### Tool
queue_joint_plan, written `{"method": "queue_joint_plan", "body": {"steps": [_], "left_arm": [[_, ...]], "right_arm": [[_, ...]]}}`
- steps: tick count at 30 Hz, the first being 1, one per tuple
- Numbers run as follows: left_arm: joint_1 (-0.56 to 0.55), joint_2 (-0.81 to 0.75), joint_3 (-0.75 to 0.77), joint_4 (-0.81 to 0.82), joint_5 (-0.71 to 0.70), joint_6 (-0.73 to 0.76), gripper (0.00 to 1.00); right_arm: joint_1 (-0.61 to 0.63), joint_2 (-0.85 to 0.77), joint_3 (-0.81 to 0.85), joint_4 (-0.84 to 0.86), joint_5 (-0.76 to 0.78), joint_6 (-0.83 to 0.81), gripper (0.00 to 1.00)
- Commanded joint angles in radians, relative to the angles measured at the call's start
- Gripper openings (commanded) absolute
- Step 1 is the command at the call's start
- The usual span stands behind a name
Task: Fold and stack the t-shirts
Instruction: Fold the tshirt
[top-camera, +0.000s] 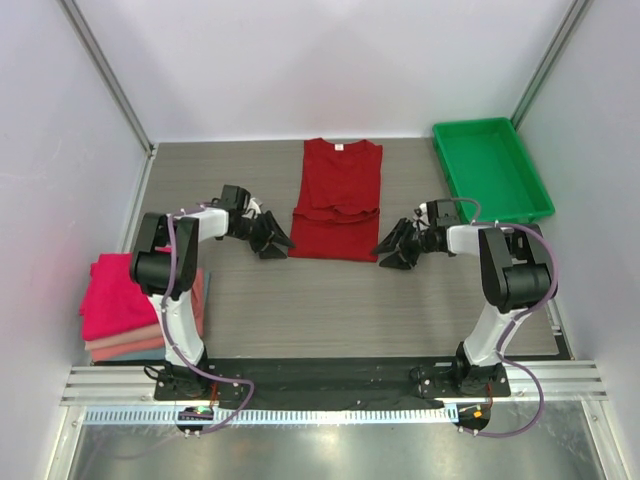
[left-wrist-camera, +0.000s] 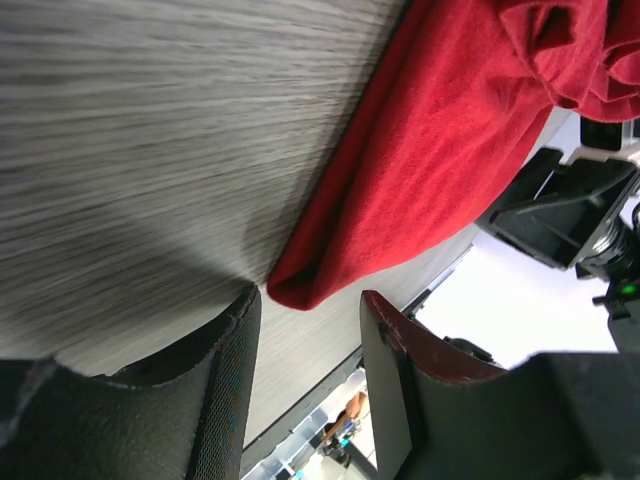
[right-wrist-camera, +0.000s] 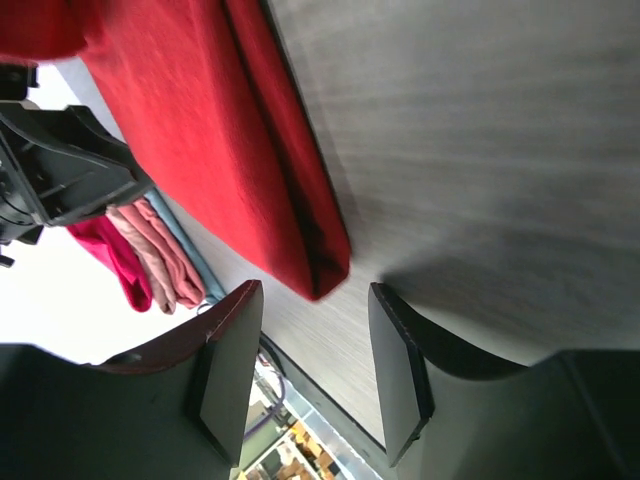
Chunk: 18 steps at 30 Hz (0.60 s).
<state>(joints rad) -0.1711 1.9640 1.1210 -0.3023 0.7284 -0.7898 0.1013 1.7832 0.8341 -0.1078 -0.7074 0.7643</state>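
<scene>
Two sets of jaws wide, empty: left gripper (top-camera: 275, 245), right gripper (top-camera: 386, 256) flanked crimson t-shirt (top-camera: 338, 200) near corners; contact unclear. Next: pinch corners, fold toward far edge.

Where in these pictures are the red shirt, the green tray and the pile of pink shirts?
red shirt (top-camera: 338, 180): overhead view, middle of the cloth.
green tray (top-camera: 492, 170): overhead view, its bare floor.
pile of pink shirts (top-camera: 110, 300): overhead view, the top magenta shirt.

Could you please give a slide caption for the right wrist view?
Open right gripper lined up with a corner of the folded crimson t-shirt on the wood-grain table.
</scene>
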Motion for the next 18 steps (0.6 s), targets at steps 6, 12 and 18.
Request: {"method": "queue_joint_plan", "body": {"steps": [6, 12, 18], "left_arm": [[-0.018, 0.029, 0.037, 0.005, 0.003, 0.011, 0.44], [-0.021, 0.052, 0.048, -0.006, -0.003, 0.012, 0.39], [-0.025, 0.07, 0.059, -0.001, -0.006, 0.011, 0.29]], "right_arm": [[0.0, 0.071, 0.051, 0.005, 0.045, 0.007, 0.5], [0.005, 0.085, 0.045, -0.016, 0.045, 0.006, 0.45], [0.015, 0.099, 0.031, 0.002, 0.034, 0.018, 0.42]]}}
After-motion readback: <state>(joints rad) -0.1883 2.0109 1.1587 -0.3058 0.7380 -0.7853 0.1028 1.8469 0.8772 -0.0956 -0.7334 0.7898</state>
